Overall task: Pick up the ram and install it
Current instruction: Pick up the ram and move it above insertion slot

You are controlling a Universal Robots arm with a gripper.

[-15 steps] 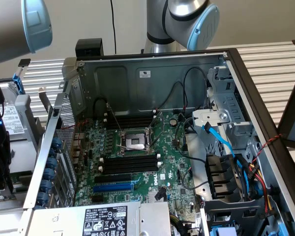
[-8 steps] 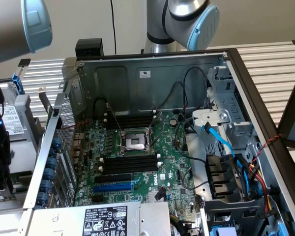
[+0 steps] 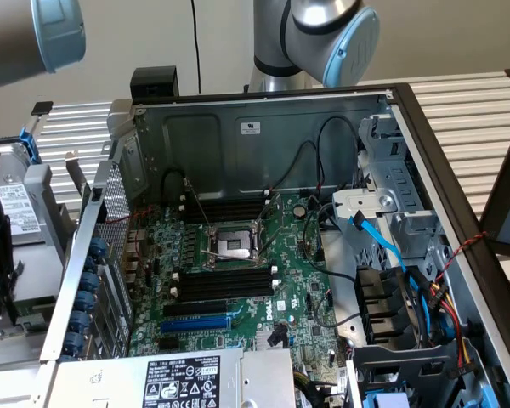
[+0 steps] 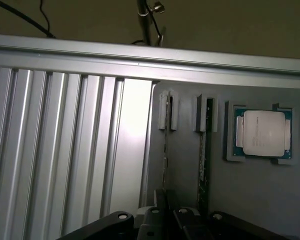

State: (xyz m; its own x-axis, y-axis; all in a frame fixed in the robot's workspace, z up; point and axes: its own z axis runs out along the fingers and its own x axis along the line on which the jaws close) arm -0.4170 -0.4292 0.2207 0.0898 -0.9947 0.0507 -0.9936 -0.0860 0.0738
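Dark-green ram (image 4: pixel 202 167), blue slot (image 3: pixel 195 324)

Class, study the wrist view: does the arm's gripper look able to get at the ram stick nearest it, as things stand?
Probably yes. The gripper sits at the end of the ram, which stands on edge in the grey holder with bare space either side; nothing lies between them.

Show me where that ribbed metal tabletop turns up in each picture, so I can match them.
Exterior view: the ribbed tabletop lies behind the open computer case, reaching out past it at the exterior view's left and right.
Wrist view: the tabletop borders the grey tray where a green ram stick stands on edge.
Shared landmark: the tabletop's long parallel ridges.
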